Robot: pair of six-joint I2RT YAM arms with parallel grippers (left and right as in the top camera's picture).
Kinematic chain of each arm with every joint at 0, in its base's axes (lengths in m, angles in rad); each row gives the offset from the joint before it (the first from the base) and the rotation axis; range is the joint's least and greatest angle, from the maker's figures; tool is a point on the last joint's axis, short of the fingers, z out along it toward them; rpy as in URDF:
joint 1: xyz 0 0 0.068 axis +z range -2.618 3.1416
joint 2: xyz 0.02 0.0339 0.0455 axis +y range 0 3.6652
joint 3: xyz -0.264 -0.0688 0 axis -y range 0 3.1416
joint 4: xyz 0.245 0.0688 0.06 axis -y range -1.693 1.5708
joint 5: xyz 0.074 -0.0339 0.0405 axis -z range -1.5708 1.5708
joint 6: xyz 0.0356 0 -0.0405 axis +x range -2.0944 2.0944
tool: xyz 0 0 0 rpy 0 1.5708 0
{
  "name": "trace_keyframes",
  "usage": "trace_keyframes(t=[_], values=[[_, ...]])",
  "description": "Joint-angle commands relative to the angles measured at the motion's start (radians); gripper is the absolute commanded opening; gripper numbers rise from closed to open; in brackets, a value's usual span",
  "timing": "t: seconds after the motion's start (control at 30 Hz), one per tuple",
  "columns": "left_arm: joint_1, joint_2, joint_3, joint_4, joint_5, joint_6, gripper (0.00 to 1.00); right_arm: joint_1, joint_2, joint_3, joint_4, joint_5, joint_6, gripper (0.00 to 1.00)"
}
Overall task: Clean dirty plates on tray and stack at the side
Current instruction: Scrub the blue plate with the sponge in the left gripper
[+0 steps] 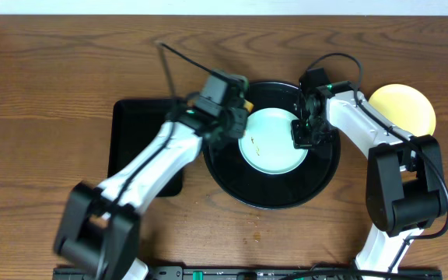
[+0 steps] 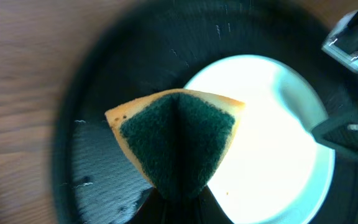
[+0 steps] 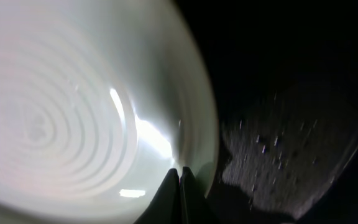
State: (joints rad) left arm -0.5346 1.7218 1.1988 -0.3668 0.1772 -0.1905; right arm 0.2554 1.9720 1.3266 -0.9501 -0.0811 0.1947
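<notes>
A pale mint-blue plate (image 1: 271, 144) lies in the round black tray (image 1: 232, 175). On its right rim my right gripper (image 1: 302, 134) is shut; in the right wrist view the fingertips (image 3: 180, 180) pinch together at the rim of the plate (image 3: 73, 112). My left gripper (image 1: 238, 118) hovers over the plate's left edge, shut on a folded yellow sponge (image 2: 179, 137) with its green scouring side out. Tiny brown specks dot the plate (image 2: 272, 149). A pale yellow plate (image 1: 404, 109) rests on the table to the right of the tray.
A smaller rectangular black tray (image 1: 127, 132) lies left of the round one, partly under my left arm. Water drops speckle the round tray's floor (image 3: 291, 143). Bare wooden table (image 1: 68, 62) runs along the back and the left.
</notes>
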Motion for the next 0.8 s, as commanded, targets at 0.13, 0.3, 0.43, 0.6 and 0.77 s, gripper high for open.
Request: trace_keyframes(t=[0.13,0.3,0.43,0.6,0.77], values=[[-0.032,0.053,-0.004,0.038,-0.002,-0.01,0.08,0.003,-0.009,-0.006,-0.01,-0.287,-0.092,0.03],[-0.034,0.047,-0.004,0.038,0.013,-0.01,0.08,-0.038,-0.063,-0.005,0.031,-0.246,-0.126,0.09],[-0.034,0.047,-0.004,0.069,0.089,-0.01,0.08,-0.075,-0.081,-0.005,0.084,-0.128,-0.124,0.21],[-0.034,0.05,-0.004,0.099,0.099,-0.01,0.08,-0.086,-0.054,-0.023,0.144,-0.076,-0.126,0.34],[-0.034,0.072,-0.004,0.114,0.098,0.0,0.08,-0.087,-0.04,-0.089,0.257,-0.077,-0.126,0.26]])
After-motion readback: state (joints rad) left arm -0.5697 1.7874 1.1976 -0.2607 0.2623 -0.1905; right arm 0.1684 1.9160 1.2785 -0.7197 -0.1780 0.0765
